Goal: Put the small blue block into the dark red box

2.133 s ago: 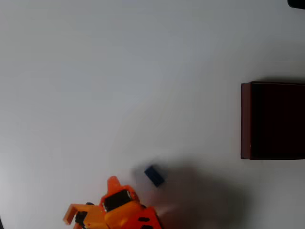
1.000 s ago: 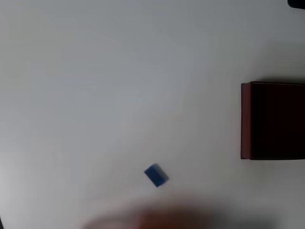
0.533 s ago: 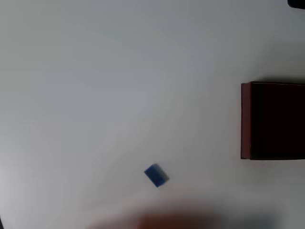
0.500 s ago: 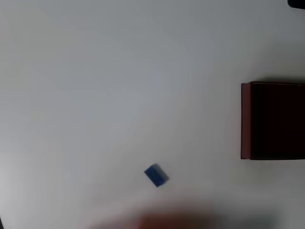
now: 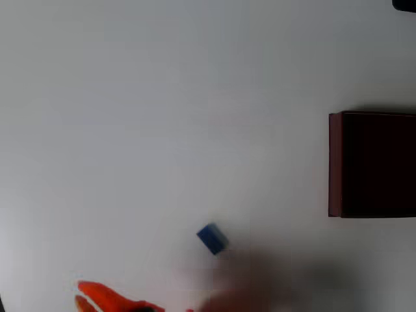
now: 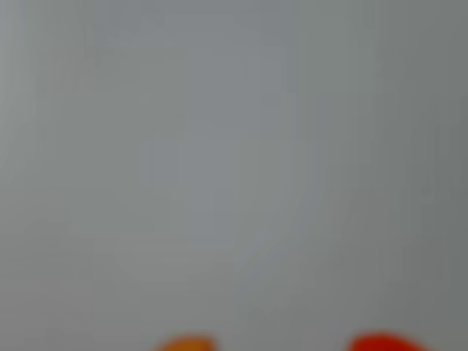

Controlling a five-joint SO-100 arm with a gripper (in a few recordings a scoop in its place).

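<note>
A plain white table (image 5: 162, 104) spreads out beneath me, bare and evenly lit in the overhead view. The small blue block (image 5: 211, 238) lies flat on it toward the lower middle of that picture, turned at a slant, with nothing touching it. The dark red box (image 5: 372, 164) sits at the right edge, well apart from the block, its thin maroon wall showing on its left side and its inside nearly black; part of it is cut off by the frame. My gripper (image 5: 107, 299) shows as a blurred orange shape at the bottom edge, left of the block and clear of it. In the wrist view the table is a soft grey blur, and two orange fingertips (image 6: 186, 343) peek up at the bottom with a wide gap of table between them, so my jaws stand spread and hold nothing.
</note>
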